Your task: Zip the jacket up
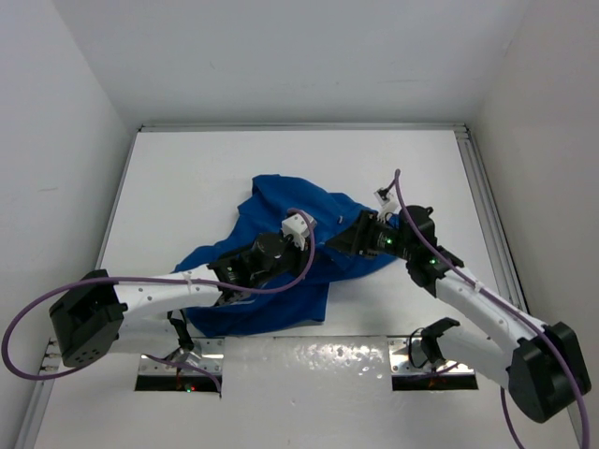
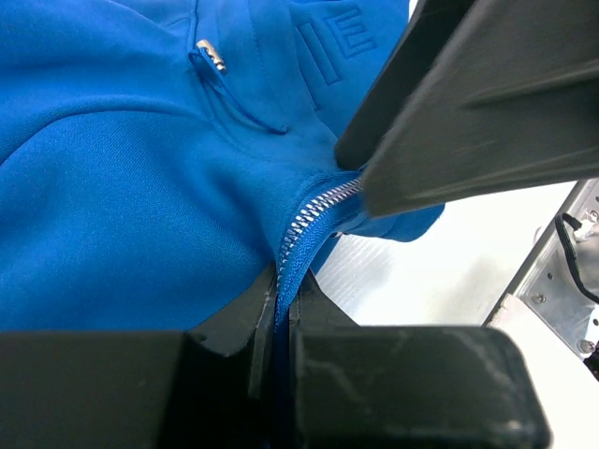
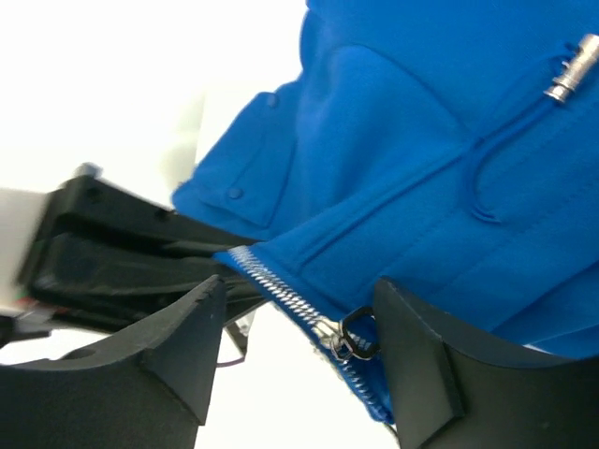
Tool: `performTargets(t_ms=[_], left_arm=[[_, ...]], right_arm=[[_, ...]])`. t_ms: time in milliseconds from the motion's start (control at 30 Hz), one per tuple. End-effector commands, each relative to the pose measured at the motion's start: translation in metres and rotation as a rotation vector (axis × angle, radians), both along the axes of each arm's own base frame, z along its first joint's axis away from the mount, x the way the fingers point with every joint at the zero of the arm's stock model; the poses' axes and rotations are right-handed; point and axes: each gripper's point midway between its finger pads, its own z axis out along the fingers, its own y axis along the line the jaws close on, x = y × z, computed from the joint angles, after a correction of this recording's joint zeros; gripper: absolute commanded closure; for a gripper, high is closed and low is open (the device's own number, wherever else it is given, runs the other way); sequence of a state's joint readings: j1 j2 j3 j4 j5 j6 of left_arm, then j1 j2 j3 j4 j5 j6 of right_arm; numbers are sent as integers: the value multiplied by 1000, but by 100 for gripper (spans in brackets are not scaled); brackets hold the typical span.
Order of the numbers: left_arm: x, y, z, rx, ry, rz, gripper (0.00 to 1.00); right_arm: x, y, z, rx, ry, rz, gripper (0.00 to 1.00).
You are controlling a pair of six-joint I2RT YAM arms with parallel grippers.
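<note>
**A:** Entry, top view. Where is the jacket?

**B:** The jacket (image 1: 271, 201) lies crumpled on the white table (image 1: 187, 168), about mid-frame. One lobe spreads toward the lower left. Both arms reach in from the bottom corners and meet over the right part of the cloth.

**A:** Left gripper?

**B:** In the left wrist view, the left gripper (image 2: 284, 292) sits at bottom centre. Its jaws are pressed together with only a thin strip of blue fabric between them. That strip is the jacket's front edge, directly below the zipper (image 2: 314, 208). The silvery teeth run from the jaws up and to the right, then pass under a dark finger of the other arm.

**A:** Right gripper?

**B:** In the right wrist view, the right gripper (image 3: 299, 299) has its jaws standing well apart, with white table showing in the gap. The zipper crosses that gap on a diagonal. Its slider (image 3: 351, 337) hangs close against the right-hand finger, in the lower middle of the frame. Nothing is pinched between these jaws.

**A:** Other marks?

**B:** A small metal pocket pull (image 3: 573, 67) is in the upper right of the right wrist view. It also shows in the upper left of the left wrist view, beside raised lettering that is only partly readable.
</note>
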State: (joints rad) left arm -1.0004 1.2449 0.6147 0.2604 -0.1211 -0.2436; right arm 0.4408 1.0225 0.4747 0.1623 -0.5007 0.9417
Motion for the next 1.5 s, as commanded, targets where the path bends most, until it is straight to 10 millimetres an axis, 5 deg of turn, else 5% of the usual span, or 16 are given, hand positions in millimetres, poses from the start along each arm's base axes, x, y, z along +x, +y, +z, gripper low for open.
performTargets(t_ms=[0, 400, 700, 1100, 1467], left_arm=[[1, -8, 28, -79, -52, -13, 100], [0, -9, 38, -94, -63, -18, 100], [-1, -10, 50, -119, -80, -31, 100], [-1, -10, 48, -134, -83, -26, 100], [-4, -10, 50, -136, -82, -41, 100]], right_arm=[[2, 2, 34, 82, -114, -7, 39], [3, -6, 16, 32, -88, -50, 46], [4, -13, -3, -56, -67, -58, 32], [-15, 11, 34, 195, -84, 59, 31], [-11, 2, 42, 220, -138, -18, 41]])
